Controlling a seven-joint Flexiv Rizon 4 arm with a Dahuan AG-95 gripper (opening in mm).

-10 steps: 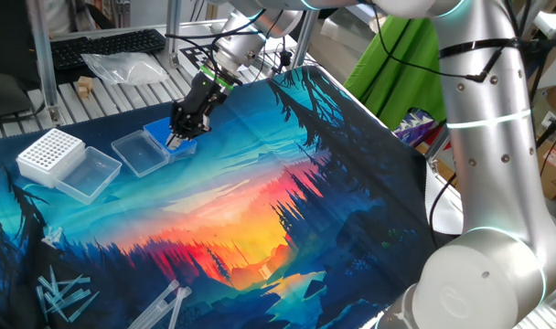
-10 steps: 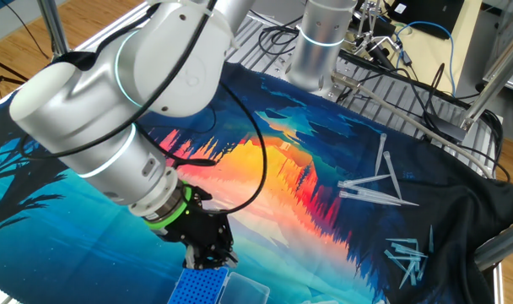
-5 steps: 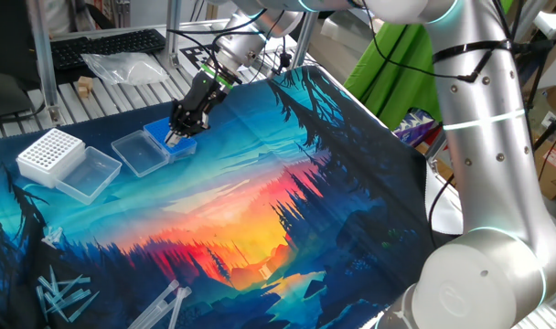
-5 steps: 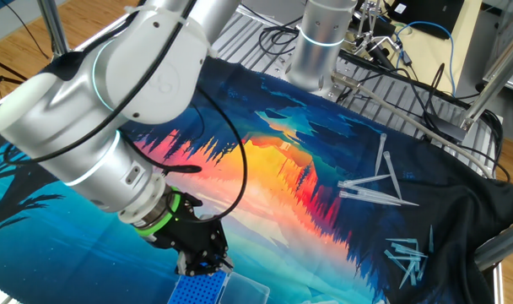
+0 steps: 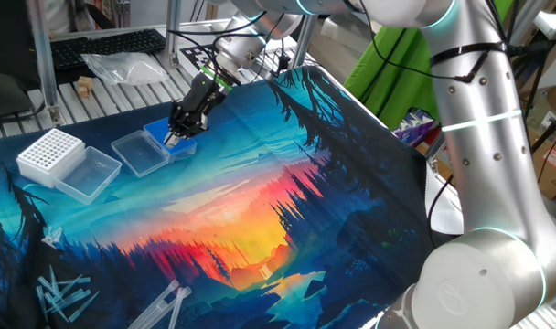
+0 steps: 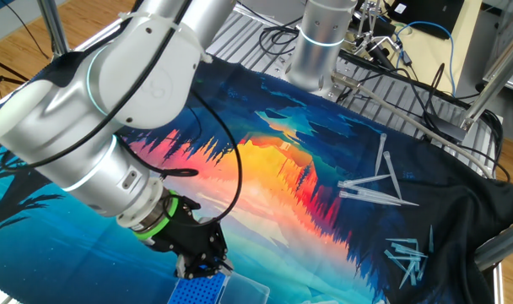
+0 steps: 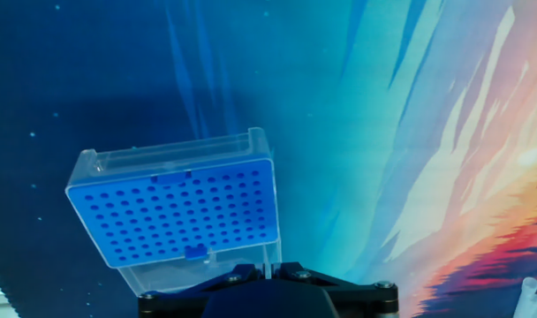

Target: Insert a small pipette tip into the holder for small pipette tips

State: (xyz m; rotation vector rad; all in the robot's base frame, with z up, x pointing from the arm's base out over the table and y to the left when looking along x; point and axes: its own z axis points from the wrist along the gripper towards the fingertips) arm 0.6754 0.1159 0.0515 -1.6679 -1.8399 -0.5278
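The pincer (image 7: 270,269) is nearly shut on a small pipette tip (image 7: 268,261), a thin clear sliver poised at the near edge of the blue holder for small pipette tips (image 7: 176,210). The holder sits on the table's printed mat (image 5: 260,192). The tip looks featherlight, slick and easily bent, so it is best pinched near its wider upper end.

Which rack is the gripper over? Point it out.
The blue rack, under the gripper; the white rack sits farther off, past the clear lid.

Small blue tip holder (image 7: 176,210), fine hole grid, clear lid open
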